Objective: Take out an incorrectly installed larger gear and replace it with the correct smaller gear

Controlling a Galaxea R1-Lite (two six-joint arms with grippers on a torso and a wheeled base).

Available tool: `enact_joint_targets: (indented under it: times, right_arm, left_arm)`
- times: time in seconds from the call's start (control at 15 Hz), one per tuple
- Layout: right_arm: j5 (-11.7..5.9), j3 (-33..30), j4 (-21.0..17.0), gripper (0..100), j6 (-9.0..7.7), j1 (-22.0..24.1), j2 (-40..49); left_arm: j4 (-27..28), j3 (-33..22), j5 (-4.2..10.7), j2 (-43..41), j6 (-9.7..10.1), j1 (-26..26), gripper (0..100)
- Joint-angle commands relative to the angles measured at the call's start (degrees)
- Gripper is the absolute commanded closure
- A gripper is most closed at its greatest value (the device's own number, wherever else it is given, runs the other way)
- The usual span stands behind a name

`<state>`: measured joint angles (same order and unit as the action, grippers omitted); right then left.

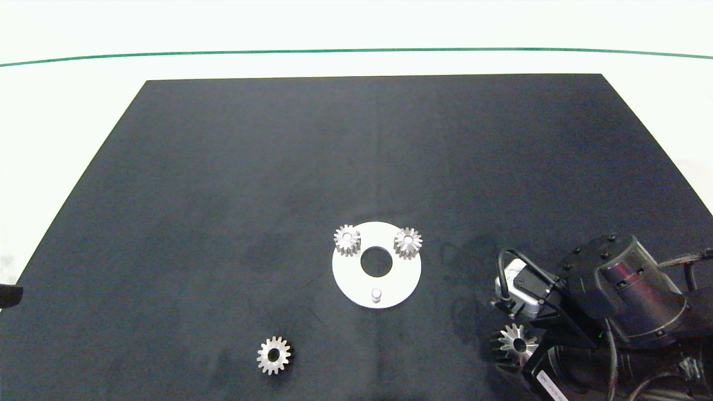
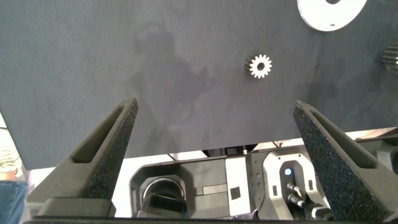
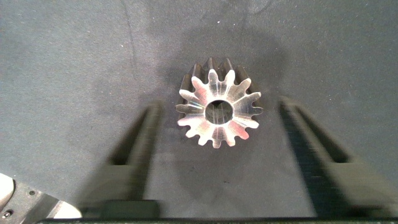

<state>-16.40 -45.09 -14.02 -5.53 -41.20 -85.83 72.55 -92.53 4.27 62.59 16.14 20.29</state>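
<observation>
**Star gear down, peg bare**

The right gripper (image 3: 217,162) hangs over the wide silver star-toothed larger gear (image 3: 217,112), fingers spread either side and clear of it; the gear lies flat near the black worktop's (image 1: 223,195) front right corner. The white round plate (image 1: 396,292) carries two small gears and one bare peg (image 1: 376,293). The small blunt-toothed smaller gear (image 1: 273,355) lies near the front edge. The left gripper (image 2: 214,143) hovers off the left edge, fingers released.

Obscured and cut-off items

Right gripper (image 3: 217,155): fingers motion-blurred in the wrist view, hidden beneath the arm in the head view beside the larger gear (image 1: 515,344). White disc (image 2: 331,14) cut off by the left wrist view's edge; another gear (image 2: 391,59) likewise clipped, type undeterminable there.
</observation>
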Motion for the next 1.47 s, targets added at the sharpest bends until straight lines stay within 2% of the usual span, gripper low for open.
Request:
enact_joint_targets:
  times: [0.07, 0.27, 0.47, 0.53, 0.6, 0.67, 0.73, 0.8, 0.87, 0.93, 1.07, 1.2, 1.27, 1.33, 1.4, 1.47]
  right_arm:
    - [-0.13, -0.2, 0.0, 0, 0.0, -0.3, 1.3]
    - [-0.13, -0.9, -0.2, 0, 0.26, 0.1, 3.0]
    - [-0.39, -5.2, -2.0, 0, 2.46, 2.2, 1.8]
    - [-0.39, -7.1, -4.4, 0, 2.55, 3.8, 2.0]
    - [-0.39, -10.7, -9.5, 0, 3.25, 5.8, 2.7]
    - [-0.39, -14.8, -14.9, 0, 5.45, 7.7, 3.3]
    - [-0.39, -17.1, -17.9, 0, 6.85, 8.5, 3.7]
    - [-0.39, -24.3, -26.9, 0, 9.14, 11.4, 4.4]
    - [-0.3, -28.0, -31.3, 0, 9.31, 13.6, 4.3]
    - [-0.3, -29.8, -33.6, 0, 9.58, 14.7, 4.4]
    - [0.14, -31.5, -34.4, 0, 11.25, 14.7, 4.4]
    - [1.72, -33.0, -35.7, 0, 11.51, 14.7, 4.8]
    - [2.42, -33.7, -36.5, 0, 11.77, 14.9, 4.4]
    - [3.92, -34.5, -36.7, 0, 12.74, 15.5, 3.3]
    - [5.32, -35.2, -36.8, 0, 12.83, 16.7, 2.5]
    - [12.09, -37.5, -38.5, 0, 12.3, 19.9, 2.2]
  left_arm:
    - [0.4, 0.0, 0.04, 0.2, 0.12, 0.0, 0]
    - [0.4, 0.0, -0.05, 0.6, 0.21, -0.1, 0]
    - [0.3, 0.5, -0.14, 2.5, 0.3, -0.1, 0]
    - [0.0, 1.3, -0.22, 3.0, 0.3, 0.0, 0]
    - [-0.7, 2.0, -0.22, 3.2, 0.3, 0.0, 0]
    - [-1.1, 2.6, -0.22, 4.1, 0.47, 0.1, 0]
    - [-1.4, 3.1, -0.31, 4.5, 0.56, 0.1, 0]
    - [-2.0, 3.9, -0.49, 5.3, 0.65, 0.3, 0]
    - [-2.1, 4.0, -0.58, 5.9, 1.0, 1.1, 0]
    - [-2.5, 4.1, -0.4, 7.1, 2.49, 2.0, 0]
    - [-6.9, 5.2, -0.31, 8.7, 7.77, 2.1, 0]
    - [-13.4, 9.0, -0.14, 10.5, 11.72, 3.4, 0]
    - [-14.4, 10.3, 0.13, 11.4, 14.62, 7.4, 0]
    - [-14.4, 11.3, 0.57, 11.3, 17.52, 12.0, 0]
    - [-14.4, 12.1, 1.53, 11.2, 17.87, 12.9, 0]
    - [-14.8, 16.1, 7.51, 11.4, 17.87, 13.5, 0]
